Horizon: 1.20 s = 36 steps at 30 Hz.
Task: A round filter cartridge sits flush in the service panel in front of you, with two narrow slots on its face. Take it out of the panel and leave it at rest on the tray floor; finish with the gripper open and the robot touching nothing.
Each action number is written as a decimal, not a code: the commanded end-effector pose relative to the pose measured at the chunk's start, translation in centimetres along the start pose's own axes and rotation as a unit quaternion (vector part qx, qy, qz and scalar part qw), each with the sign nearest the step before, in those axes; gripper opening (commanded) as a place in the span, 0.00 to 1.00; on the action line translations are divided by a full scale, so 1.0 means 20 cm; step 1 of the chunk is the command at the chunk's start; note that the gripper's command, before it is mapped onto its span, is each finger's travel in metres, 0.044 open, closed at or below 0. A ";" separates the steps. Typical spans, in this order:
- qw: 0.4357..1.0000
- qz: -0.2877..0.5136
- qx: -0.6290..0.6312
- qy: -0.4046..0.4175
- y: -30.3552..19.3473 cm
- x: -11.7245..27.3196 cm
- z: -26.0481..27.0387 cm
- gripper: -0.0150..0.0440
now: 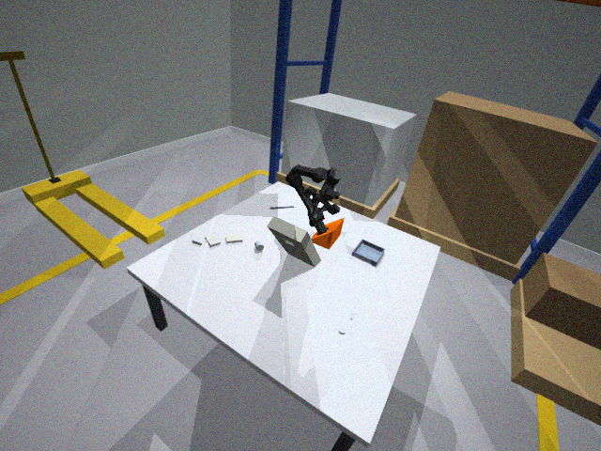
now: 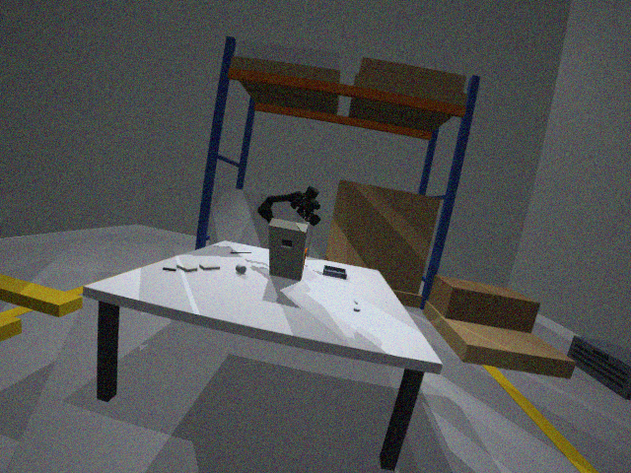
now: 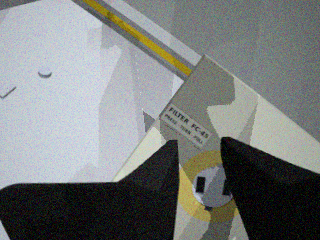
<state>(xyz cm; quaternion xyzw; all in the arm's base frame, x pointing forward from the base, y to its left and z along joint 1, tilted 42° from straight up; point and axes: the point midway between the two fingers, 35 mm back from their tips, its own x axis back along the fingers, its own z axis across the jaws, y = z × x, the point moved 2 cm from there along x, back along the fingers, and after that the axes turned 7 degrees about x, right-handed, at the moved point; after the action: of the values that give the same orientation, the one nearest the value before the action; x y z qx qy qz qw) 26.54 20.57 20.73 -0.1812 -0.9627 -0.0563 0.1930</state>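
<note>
The grey service panel (image 1: 297,246) (image 2: 288,260) (image 3: 200,85) stands tilted on the table, its cartridge face toward the arm. The round filter cartridge (image 3: 214,185) sits in it inside a yellow ring (image 3: 189,203); its two dark slots stand upright in the wrist view, the right one partly behind a finger. A small dark mark shows at the ring's lower inner edge. My gripper (image 3: 199,146) is partly open and empty, fingertips apart over the panel face in the wrist view; its distance from the face is unclear. The dark-walled tray (image 1: 363,259) (image 2: 334,275) is empty, right of the panel.
An orange wedge (image 1: 334,237) is at the arm's base, between panel and tray. Left of the panel lie a small grey round part (image 1: 259,246) (image 2: 241,268), flat pale pads (image 1: 234,239) and a thin dark rod (image 1: 282,207). A small disc (image 1: 341,332) (image 3: 45,72) lies farther right.
</note>
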 end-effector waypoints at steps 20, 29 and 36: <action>0.991 0.108 -0.077 -0.008 -0.36 -0.18 -0.05 0.44; 0.991 0.108 -0.078 -0.006 -0.37 -0.25 -0.05 0.44; 0.991 0.108 -0.078 -0.006 -0.38 -0.30 -0.05 0.44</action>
<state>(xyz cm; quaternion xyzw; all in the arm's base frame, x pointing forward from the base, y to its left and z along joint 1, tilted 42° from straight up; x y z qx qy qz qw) 29.05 11.60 19.26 -0.3004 -0.9312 -0.1110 0.1742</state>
